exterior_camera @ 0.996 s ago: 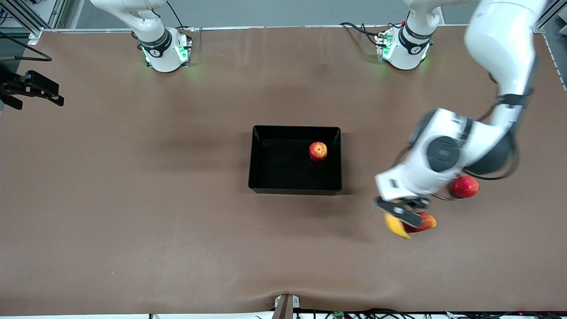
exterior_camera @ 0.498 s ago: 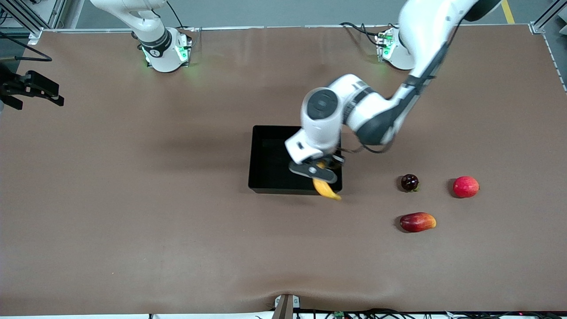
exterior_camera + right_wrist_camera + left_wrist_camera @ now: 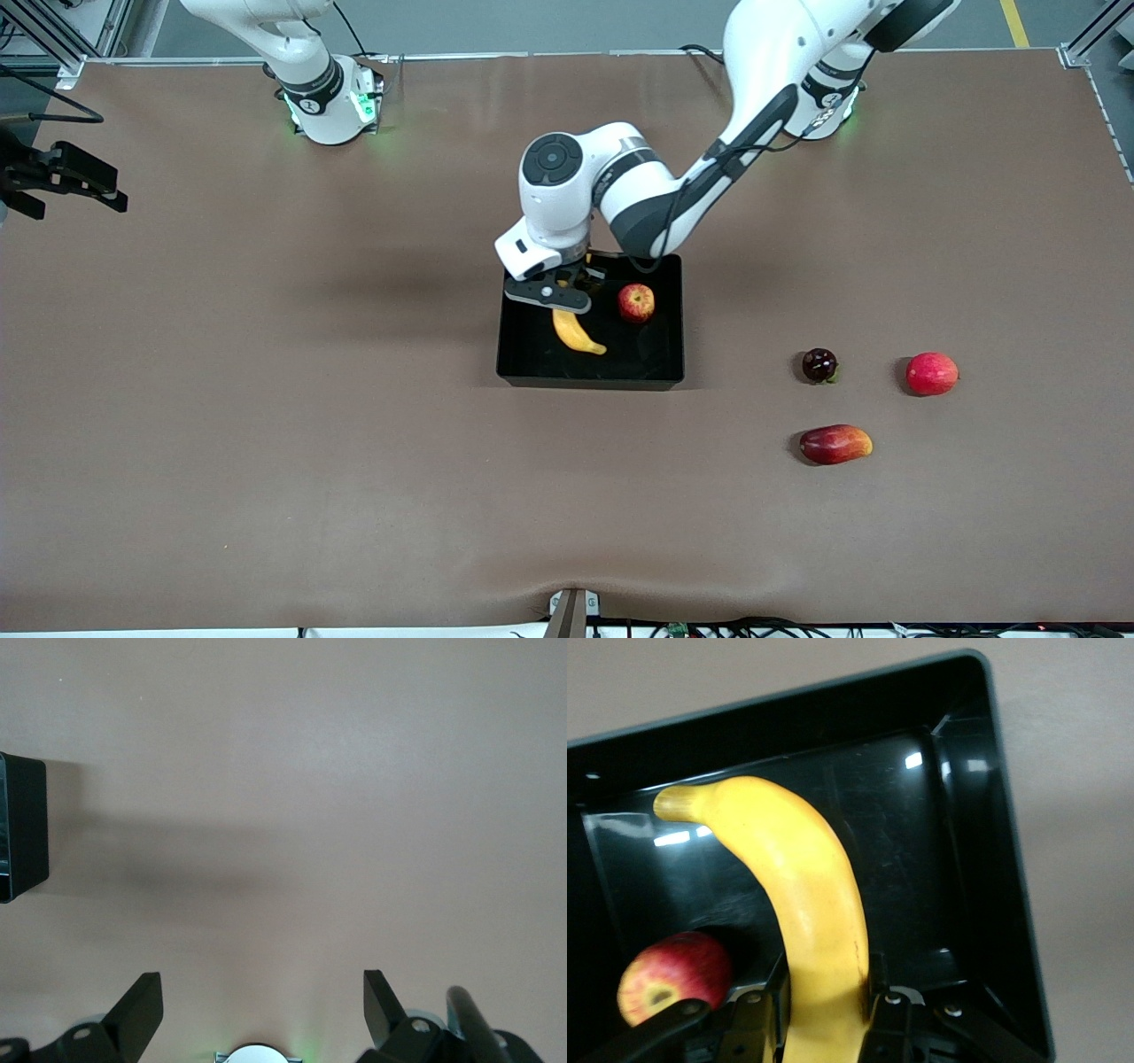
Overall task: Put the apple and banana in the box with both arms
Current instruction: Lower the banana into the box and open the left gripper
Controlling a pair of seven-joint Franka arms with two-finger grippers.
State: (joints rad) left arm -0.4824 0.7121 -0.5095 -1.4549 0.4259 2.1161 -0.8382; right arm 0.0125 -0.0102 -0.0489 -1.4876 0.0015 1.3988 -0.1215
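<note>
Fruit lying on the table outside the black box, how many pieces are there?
3, all toward the left arm's end: a dark round fruit, a pinkish-red round fruit beside it, and a red-orange elongated fruit nearer the front camera.

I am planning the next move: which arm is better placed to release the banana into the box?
Left. The left gripper is shut on the banana over the box, beside the apple. The right gripper waits open over bare table.

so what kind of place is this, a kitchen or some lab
Most likely a robotics lab, not a kitchen. Two white jointed robot arms are bolted along a plain brown-covered table edged with aluminium framing and cables. The left hand holds a long curved yellow banana over a shallow black plastic tray.
</note>
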